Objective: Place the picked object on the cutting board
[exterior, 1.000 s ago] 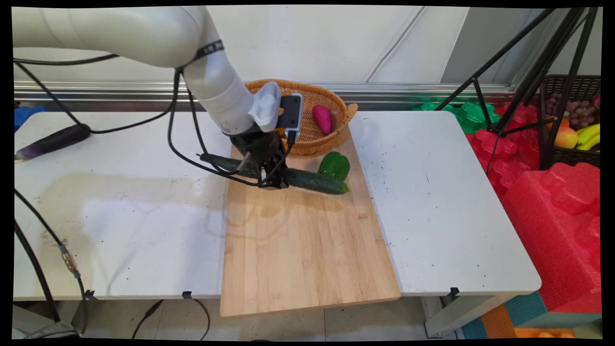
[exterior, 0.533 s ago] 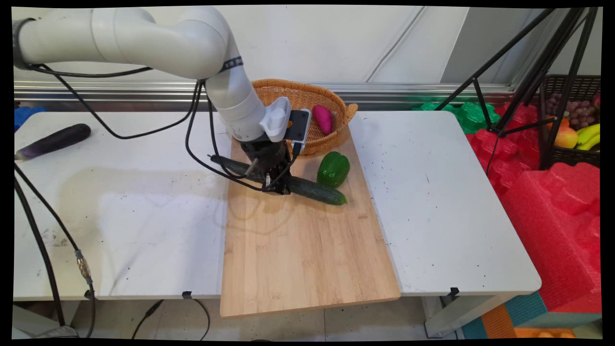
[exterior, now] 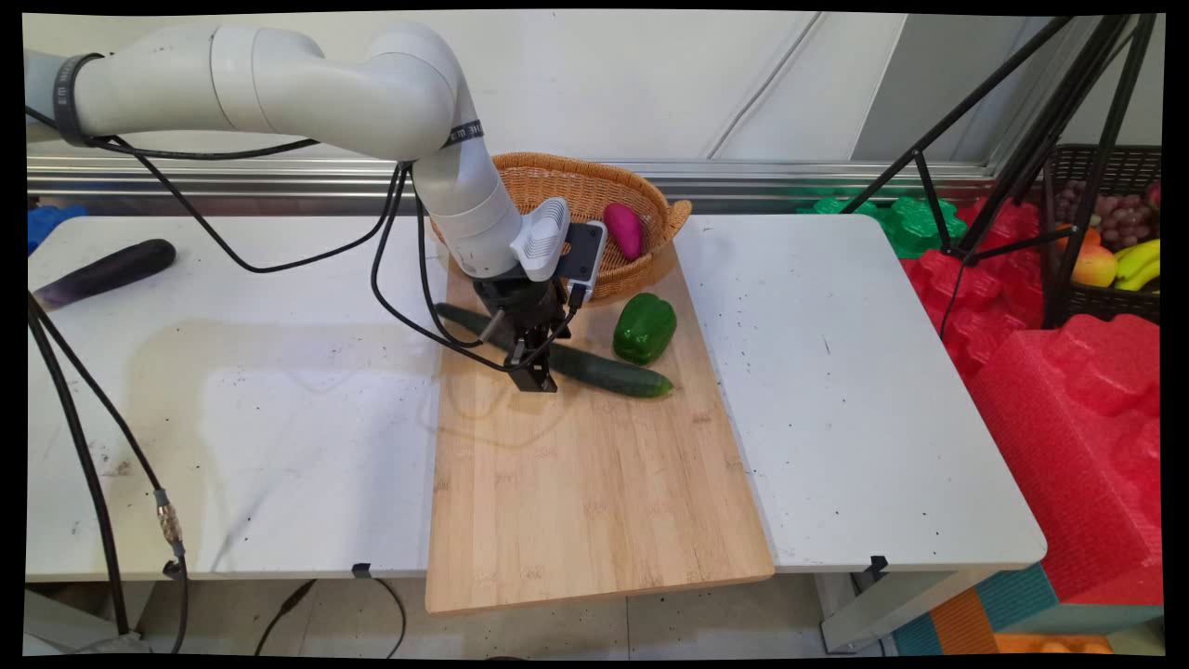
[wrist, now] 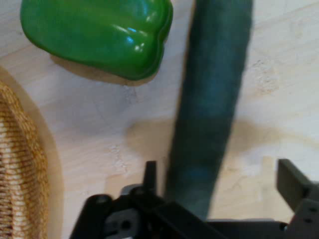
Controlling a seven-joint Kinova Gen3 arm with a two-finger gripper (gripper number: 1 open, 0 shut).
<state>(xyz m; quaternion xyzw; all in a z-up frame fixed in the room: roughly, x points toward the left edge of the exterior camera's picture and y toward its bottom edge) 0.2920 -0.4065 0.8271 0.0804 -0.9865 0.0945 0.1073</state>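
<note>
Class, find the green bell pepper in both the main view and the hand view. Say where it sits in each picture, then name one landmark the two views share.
Main view: the green bell pepper lies on the wooden board's far right part, beside the cucumber, in front of the wicker basket.
Hand view: the pepper fills the upper left, above the gripper.
Shared landmark: the cucumber, running between the gripper's fingers.

A glossy white tubular robot arm (exterior: 279, 88) with black joint bands, trailing loose black cables (exterior: 279, 255), carries a ribbed white housing and ends in a black two-finger gripper (exterior: 536, 372).
</note>
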